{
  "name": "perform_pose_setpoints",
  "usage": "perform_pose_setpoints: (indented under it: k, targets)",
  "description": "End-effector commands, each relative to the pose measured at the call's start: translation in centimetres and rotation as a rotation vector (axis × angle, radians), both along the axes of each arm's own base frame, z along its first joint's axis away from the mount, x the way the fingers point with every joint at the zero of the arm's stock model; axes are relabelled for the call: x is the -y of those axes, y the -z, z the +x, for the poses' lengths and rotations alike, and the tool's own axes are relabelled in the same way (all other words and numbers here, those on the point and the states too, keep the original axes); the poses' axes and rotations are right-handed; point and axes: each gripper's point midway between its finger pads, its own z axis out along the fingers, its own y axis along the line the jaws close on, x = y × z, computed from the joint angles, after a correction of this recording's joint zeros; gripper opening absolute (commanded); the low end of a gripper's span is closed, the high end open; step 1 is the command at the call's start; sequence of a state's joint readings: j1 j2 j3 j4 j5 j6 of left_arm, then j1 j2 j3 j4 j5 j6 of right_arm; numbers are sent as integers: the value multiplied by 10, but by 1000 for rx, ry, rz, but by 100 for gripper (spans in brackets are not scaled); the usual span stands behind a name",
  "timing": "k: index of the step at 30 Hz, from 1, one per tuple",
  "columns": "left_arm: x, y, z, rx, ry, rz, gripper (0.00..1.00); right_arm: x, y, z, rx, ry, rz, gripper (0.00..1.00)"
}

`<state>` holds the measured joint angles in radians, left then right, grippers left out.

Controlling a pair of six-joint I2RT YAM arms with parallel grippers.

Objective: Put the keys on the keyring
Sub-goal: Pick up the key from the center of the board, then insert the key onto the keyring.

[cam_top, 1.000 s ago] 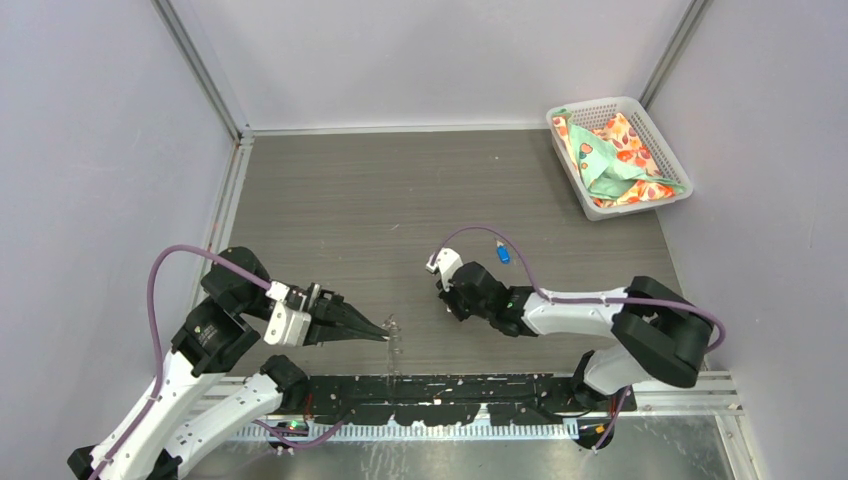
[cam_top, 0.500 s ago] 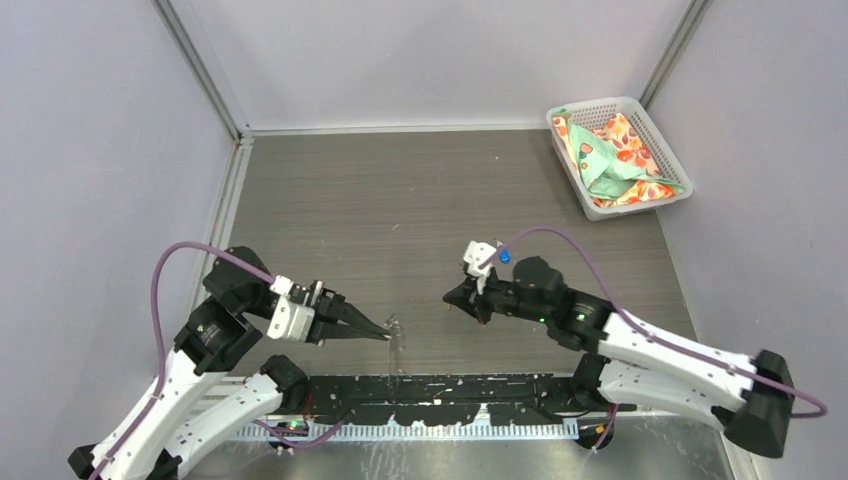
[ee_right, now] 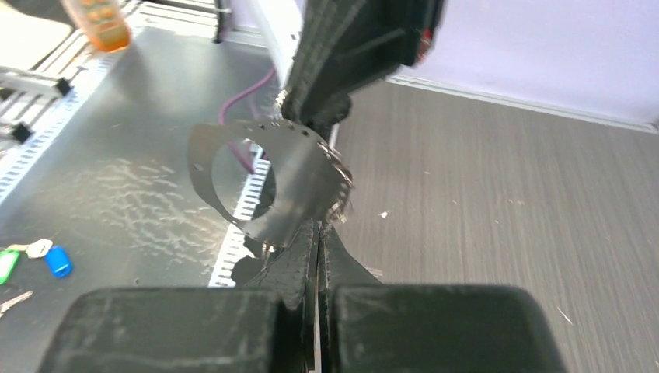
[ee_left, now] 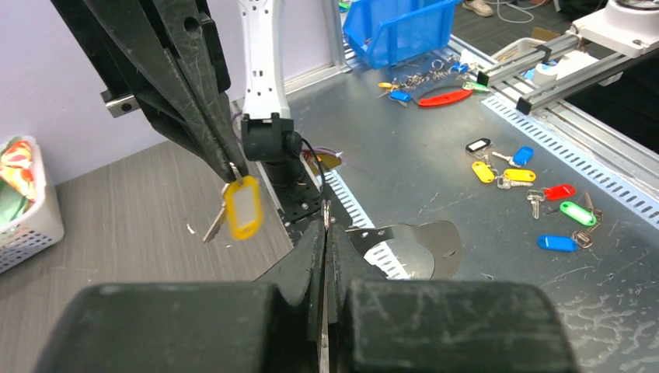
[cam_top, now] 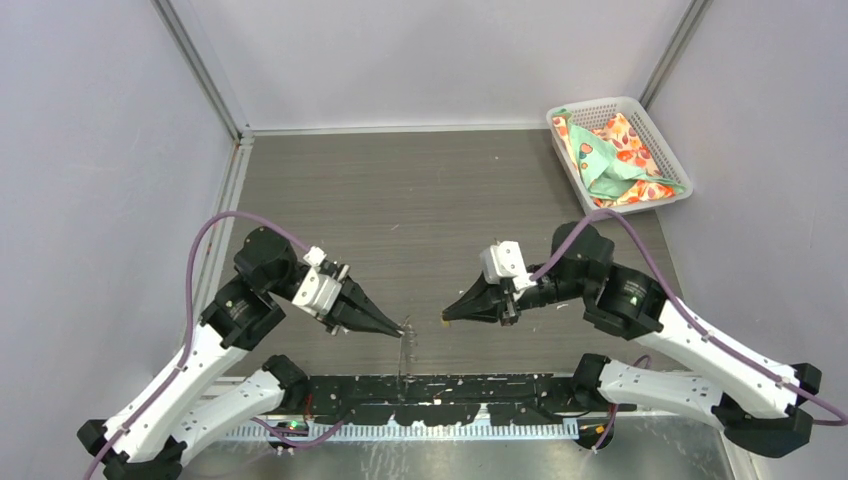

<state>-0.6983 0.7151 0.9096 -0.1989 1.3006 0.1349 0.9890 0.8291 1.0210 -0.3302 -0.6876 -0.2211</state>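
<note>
Lilac walls (cam_top: 430,60) close in a dark wood-grain table (cam_top: 400,190), with a black rail (cam_top: 450,390) along its near edge and a white basket (cam_top: 600,103) holding a patterned cloth (cam_top: 610,165) in the far right corner. On the left, the left arm (cam_top: 215,340) stands bent at the elbow, its wrist angled down and to the right. The left claw (cam_top: 398,327) is pinched shut on the keyring (ee_right: 299,183), a thin grey loop that hangs from its tips near the rail. Just to the right, with a gap between them, the right claw (cam_top: 445,319) points left toward it. Its tips are closed on the yellow key (ee_left: 243,206), which dangles with its silver blade beside the plastic head. The right arm (cam_top: 640,300) reaches in from the right with its elbow raised. Compared with half a second ago, the left wrist has lifted and tipped downward, the right claw has come higher and nearer, and the gap between the two tips has narrowed. Basket and cloth lie as before.
</note>
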Motion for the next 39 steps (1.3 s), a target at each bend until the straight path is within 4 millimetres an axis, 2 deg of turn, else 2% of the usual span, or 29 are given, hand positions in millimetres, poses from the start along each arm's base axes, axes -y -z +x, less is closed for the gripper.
perform_pose_setpoints:
  k: [1, 9, 16, 23, 27, 31, 34, 39]
  targets:
    - [-3, -22, -10, 53, 65, -52, 0, 0, -20, -32, 47, -233, -4, 1]
    - [-1, -26, -7, 50, 69, -53, 0, -9, -37, -35, 123, -333, 1, 1]
    - [5, -32, 4, 39, 4, -72, 0, -25, -40, -27, 234, -253, 79, 1]
    - [6, -39, 2, 44, 38, -74, 0, -36, -42, -26, 339, -194, 136, 1]
    - [6, -44, 2, 59, 31, -89, 0, -43, -44, -17, 380, -132, 166, 1]
    - [6, -73, 3, 104, 12, -154, 0, -42, -50, -10, 409, -58, 220, 1]
    - [6, -97, 1, 130, 31, -182, 0, -37, -64, -9, 439, -20, 295, 1]
    - [0, -118, -19, 134, 105, -184, 0, -24, -90, -19, 485, -29, 410, 1]
